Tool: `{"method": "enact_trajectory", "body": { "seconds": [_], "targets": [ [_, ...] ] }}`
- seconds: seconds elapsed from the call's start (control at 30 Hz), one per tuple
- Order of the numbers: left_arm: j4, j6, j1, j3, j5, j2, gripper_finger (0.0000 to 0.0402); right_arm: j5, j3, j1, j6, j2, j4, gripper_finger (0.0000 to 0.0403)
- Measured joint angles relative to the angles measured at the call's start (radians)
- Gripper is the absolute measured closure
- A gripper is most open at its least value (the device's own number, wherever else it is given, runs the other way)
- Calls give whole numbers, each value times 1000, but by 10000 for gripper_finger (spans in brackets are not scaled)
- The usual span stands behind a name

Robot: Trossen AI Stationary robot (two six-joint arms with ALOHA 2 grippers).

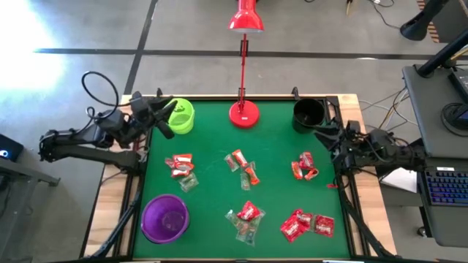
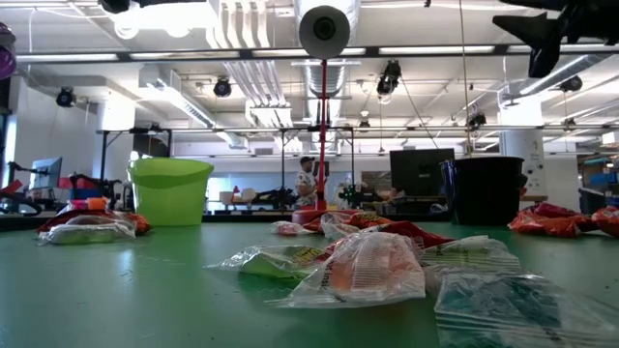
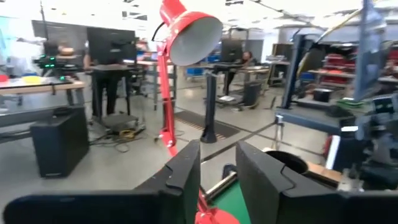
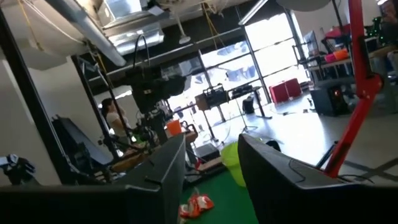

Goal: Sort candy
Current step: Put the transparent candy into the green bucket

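From above you see the candy [image 1: 247,212] in five small heaps spread over the green tabletop [image 1: 212,190], none in a cup: lime-green cup [image 1: 180,116] at the far left corner, black cup [image 1: 308,113] at the far right corner, purple cup [image 1: 165,218] at the near left corner. The left gripper [image 1: 162,117] sits beside the lime-green cup, the right gripper [image 1: 325,131] beside the black cup. Your wrist views show the fingers: left gripper's fingers [image 3: 183,174] stand apart with a gap, empty; the right's [image 4: 168,165] likewise. The low view shows a person [image 2: 307,182] far behind the red lamp [image 1: 243,66].
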Motion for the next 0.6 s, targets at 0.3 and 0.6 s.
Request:
{"method": "enact_trajectory", "body": {
  "seconds": [0.3, 0.6],
  "targets": [
    [4, -59, -1, 74, -8, 123, 282, 11, 101, 0, -76, 46, -57, 237],
    [-232, -122, -1, 227, -15, 291, 286, 8, 189, 0, -88, 174, -73, 234]
  ]
}}
